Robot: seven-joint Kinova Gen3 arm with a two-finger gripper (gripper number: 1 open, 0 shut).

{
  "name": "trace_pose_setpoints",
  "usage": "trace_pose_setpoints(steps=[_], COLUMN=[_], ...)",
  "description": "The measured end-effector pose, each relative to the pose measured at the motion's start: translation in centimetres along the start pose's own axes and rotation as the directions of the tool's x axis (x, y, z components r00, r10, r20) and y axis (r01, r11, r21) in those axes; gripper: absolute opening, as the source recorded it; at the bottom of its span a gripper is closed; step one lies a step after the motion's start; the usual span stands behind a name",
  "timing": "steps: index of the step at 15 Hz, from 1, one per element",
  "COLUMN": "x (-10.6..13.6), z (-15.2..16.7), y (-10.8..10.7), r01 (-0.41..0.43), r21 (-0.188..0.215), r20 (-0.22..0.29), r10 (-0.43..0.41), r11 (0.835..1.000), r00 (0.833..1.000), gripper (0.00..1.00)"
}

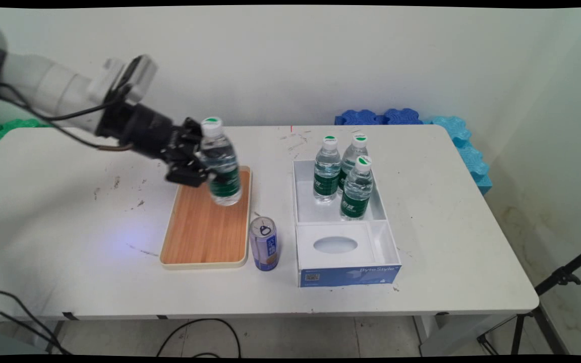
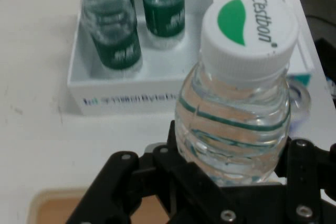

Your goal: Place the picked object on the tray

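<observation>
the end effector (image 1: 205, 169) is clamped on a water bottle (image 1: 220, 164), tilted just above the wooden tray (image 1: 205, 237), probably not touching it. 3 bottles (image 1: 343, 174) stand in the white box (image 1: 348, 252); a can (image 1: 264, 243) stands between.

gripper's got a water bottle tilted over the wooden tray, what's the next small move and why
Probably lower it a little and straighten it. The gripper is shut on the water bottle, which hangs tilted, its base just above the far end of the wooden tray. The tray beneath is bare, and the can stands off the tray's right edge, so a short descent looks unobstructed.
</observation>
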Motion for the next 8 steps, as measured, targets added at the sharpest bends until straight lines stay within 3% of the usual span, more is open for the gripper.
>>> trace_pose_setpoints(steps=[4,8], x=[-2.7,-4.5], z=[-1.3,-0.3], y=[1.1,1.9], r01=[-0.001,0.006], r21=[0.001,0.01], r20=[0.014,0.014], r10=[0.001,-0.006], r11=[1.0,1.0], r00=[1.0,1.0], gripper=[0.0,0.0])
